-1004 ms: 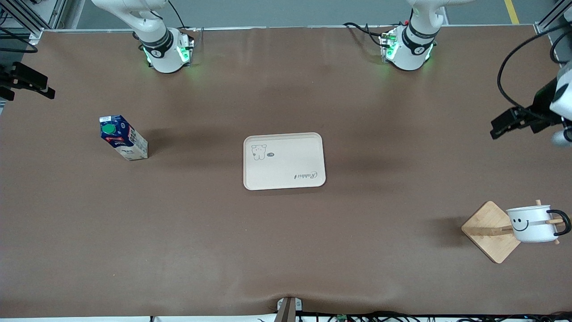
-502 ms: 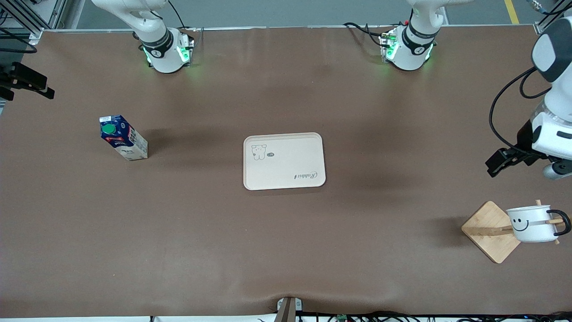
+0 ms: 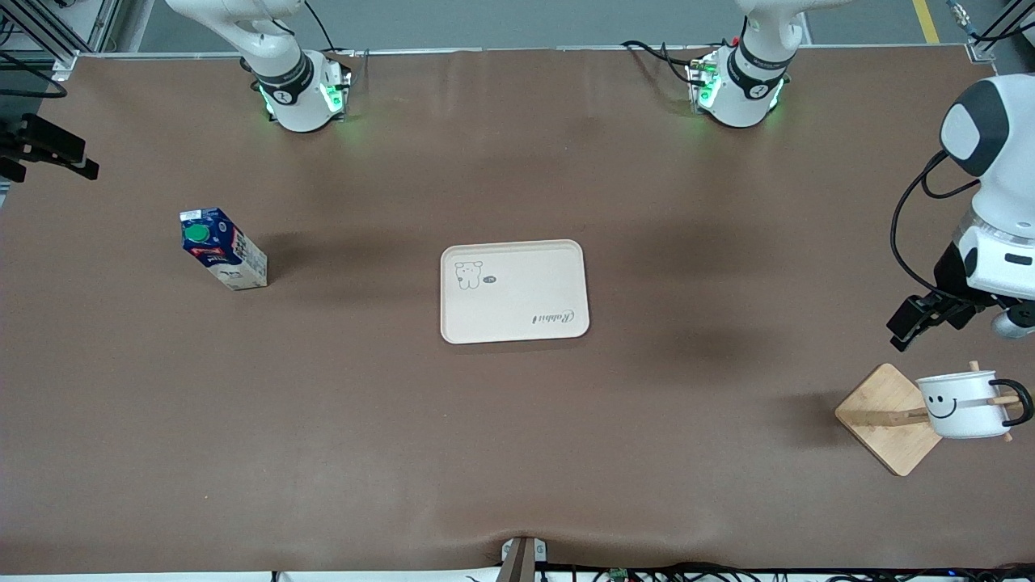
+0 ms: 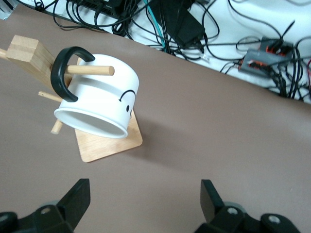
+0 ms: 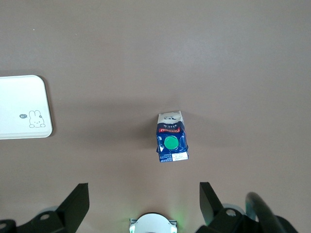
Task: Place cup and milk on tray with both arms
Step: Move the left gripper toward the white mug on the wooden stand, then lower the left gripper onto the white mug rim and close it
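Observation:
The cup [image 3: 962, 404] hangs by its black handle on a peg of a bamboo stand, at the left arm's end of the table. In the left wrist view the cup [image 4: 99, 104] lies tilted on the peg, mouth toward me. My left gripper [image 3: 906, 327] hovers open and empty beside the stand; its fingers [image 4: 77, 196] are spread wide. The milk [image 3: 222, 249] stands upright at the right arm's end. The tray [image 3: 514, 291] lies bare in the middle. My right gripper [image 5: 143, 194] is open and empty, high above the milk [image 5: 171, 137], and waits.
The square bamboo stand base [image 3: 885, 416] sits under the cup, close to the table's end. Cables and boxes [image 4: 194, 24] lie just off the table edge by the stand. The tray's corner [image 5: 22, 107] shows in the right wrist view.
My left arm has swung in and come down toward the cup stand. The right arm, milk, cup and tray have not moved.

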Controlling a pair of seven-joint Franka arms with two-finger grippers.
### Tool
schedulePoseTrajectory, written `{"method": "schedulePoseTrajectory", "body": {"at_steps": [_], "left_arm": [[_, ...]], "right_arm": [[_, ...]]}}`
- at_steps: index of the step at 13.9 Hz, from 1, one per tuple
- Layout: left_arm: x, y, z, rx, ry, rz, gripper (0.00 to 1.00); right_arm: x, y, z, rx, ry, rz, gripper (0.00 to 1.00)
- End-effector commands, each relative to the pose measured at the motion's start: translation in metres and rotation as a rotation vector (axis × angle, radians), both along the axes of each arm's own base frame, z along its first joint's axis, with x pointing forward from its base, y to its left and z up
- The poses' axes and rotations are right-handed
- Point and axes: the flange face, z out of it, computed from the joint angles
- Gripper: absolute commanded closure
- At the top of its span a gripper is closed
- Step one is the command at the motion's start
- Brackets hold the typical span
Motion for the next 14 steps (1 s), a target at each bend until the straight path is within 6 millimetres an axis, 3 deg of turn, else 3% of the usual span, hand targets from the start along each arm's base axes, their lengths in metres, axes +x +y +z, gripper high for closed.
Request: {"method": "schedulePoseTrajectory", "body": {"at_steps": [1, 5, 6, 13, 14], "left_arm": [[0.004, -0.003, -0.018, -0.019, -0.051, 0.032, 0.0], [0.006, 0.0, -0.05, -0.014, -0.104, 0.007, 0.0], [0.006, 0.009, -0.058, 0.015, -0.1, 0.0, 0.0], [0.009, 0.014, -0.078, 0.093, -0.126, -0.021, 0.0], [0.009, 0.023, -0.08, 0.124, -0.129, -0.018, 0.0]], "right_arm": [[-0.003, -0.003, 0.002, -0.007, -0.004, -0.007, 0.0], [0.001, -0.008, 0.001, 0.004, -0.015, -0.02, 0.0], [0.001, -0.009, -0.001, 0.004, -0.011, -0.02, 0.0], [0.005, -0.012, -0.001, 0.002, -0.028, -0.027, 0.0], [0.005, -0.017, 0.0, 0.002, -0.031, -0.035, 0.0]]}}
